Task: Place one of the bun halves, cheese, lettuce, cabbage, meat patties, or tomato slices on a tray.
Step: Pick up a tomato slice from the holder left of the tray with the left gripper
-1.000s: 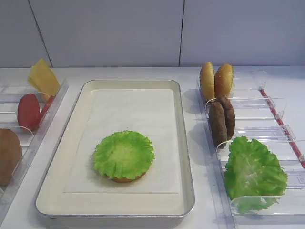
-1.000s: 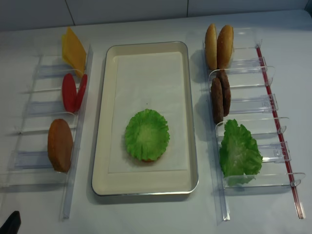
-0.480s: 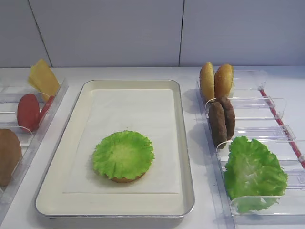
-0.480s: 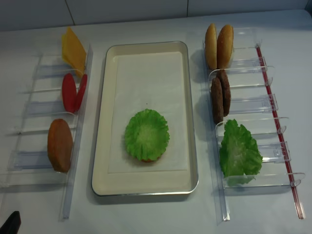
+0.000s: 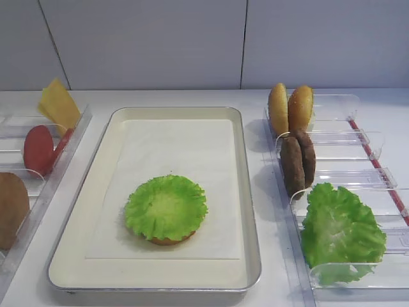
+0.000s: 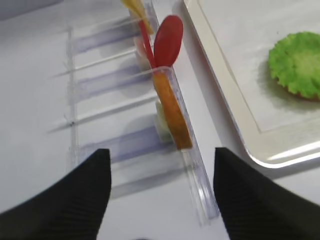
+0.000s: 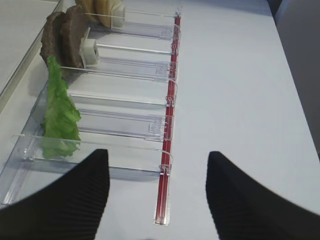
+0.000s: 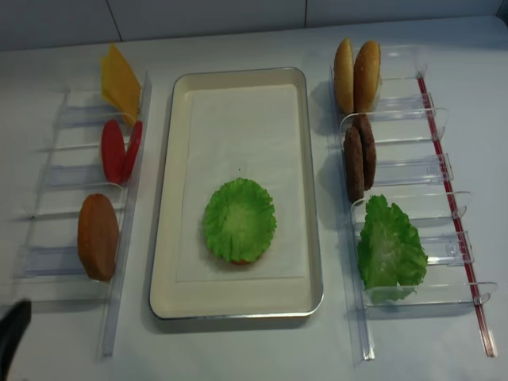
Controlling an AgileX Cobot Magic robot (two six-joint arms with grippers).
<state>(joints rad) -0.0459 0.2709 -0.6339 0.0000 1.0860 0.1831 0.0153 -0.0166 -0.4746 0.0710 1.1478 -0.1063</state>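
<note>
The tray [image 8: 163, 238] sits in the middle with lettuce [image 8: 239, 220] on a bun, and both grippers [image 6: 160, 200] [image 7: 157, 200] hang open and empty, so a clumsy grab could knock over the standing tomato slices [image 8: 119, 150].

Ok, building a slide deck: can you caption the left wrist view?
Open left gripper hovers above the clear bin holding a bun half and tomato slices, beside the tray.

Bright, even overhead light falls throughout, and shadows on the white bench [image 5: 192, 99] are soft and short. The tray [image 5: 249, 211] rim carries a faint metallic sheen. The left wrist view is motion-blurred, most beyond the left end effector [image 6: 160, 200]. The right wrist view is sharper.
</note>
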